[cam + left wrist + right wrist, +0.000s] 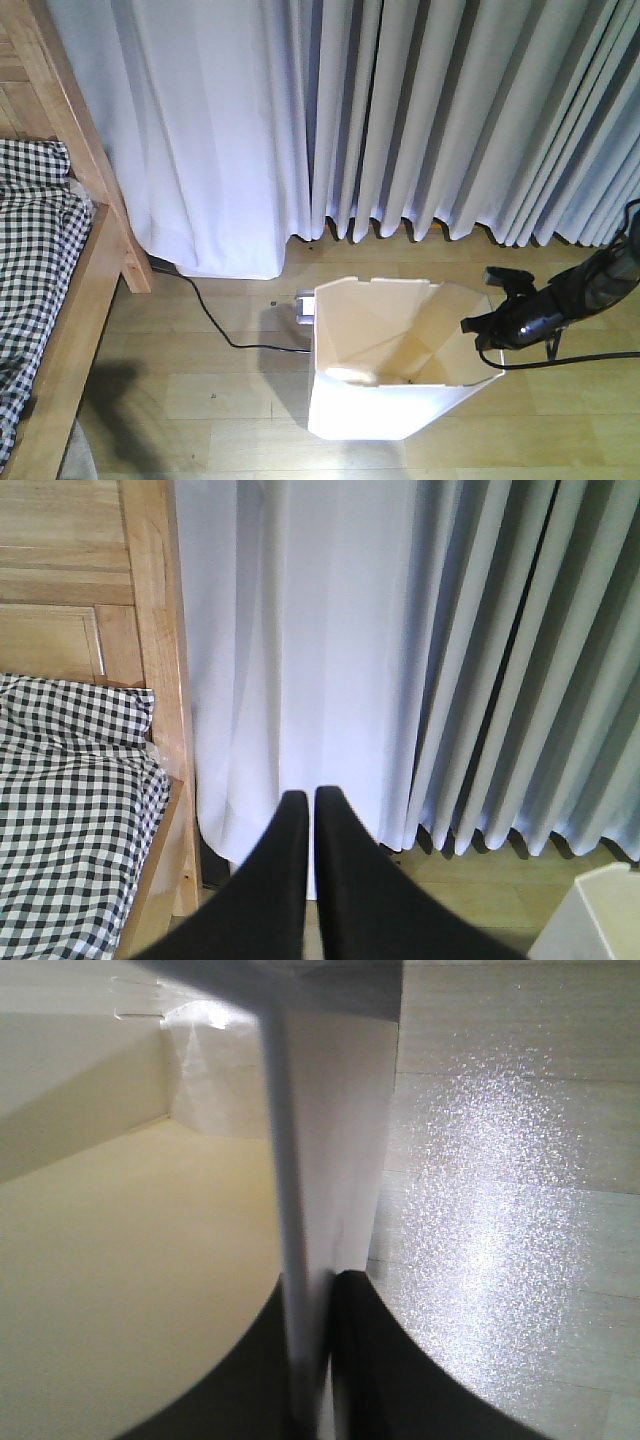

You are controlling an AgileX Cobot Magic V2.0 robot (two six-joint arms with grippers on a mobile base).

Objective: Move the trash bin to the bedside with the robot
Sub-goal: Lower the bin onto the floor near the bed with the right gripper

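The white trash bin (390, 405) with a cream interior stands on the wooden floor, right of the bed (40, 270) with gingham bedding. My right gripper (485, 325) is shut on the bin's right rim, one finger inside and one outside. In the right wrist view the bin wall (320, 1160) runs between the jaws of the right gripper (325, 1305). My left gripper (311, 805) is shut and empty, pointing at the curtain. The bed (70, 810) is at its left, and the bin corner (595, 915) shows at the lower right.
Long white-grey curtains (400, 110) hang along the back wall. A black cable (215, 322) runs across the floor from the bed's post toward a small plug (303, 305) behind the bin. The bed's wooden post (100, 170) stands at the left.
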